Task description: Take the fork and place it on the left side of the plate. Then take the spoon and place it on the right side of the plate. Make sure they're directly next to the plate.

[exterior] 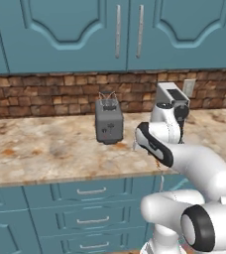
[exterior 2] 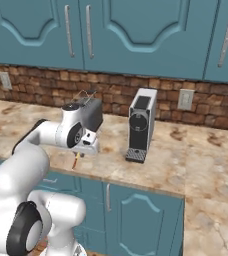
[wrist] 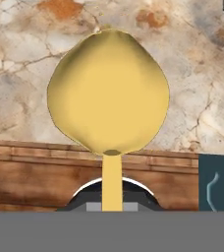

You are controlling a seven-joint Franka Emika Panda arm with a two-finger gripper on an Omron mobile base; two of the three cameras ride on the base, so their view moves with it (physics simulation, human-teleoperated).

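Marble counter is under my gripper, which is closed on the spoon by its handle, bowl pointing away, above the counter near the toaster. I cannot see the plate, so I should carry the spoon slowly and level, then lay it directly beside the right edge.

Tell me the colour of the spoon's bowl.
Yellow-gold, plain and unmarked; the spoon shows best in the hand view, against the marbled counter.

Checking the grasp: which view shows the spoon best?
Hand view: the spoon shows its whole rounded bowl, with the handle running down toward the pincer. Right base view gives a thin orange sliver below the hand; left base view hardly shows it.
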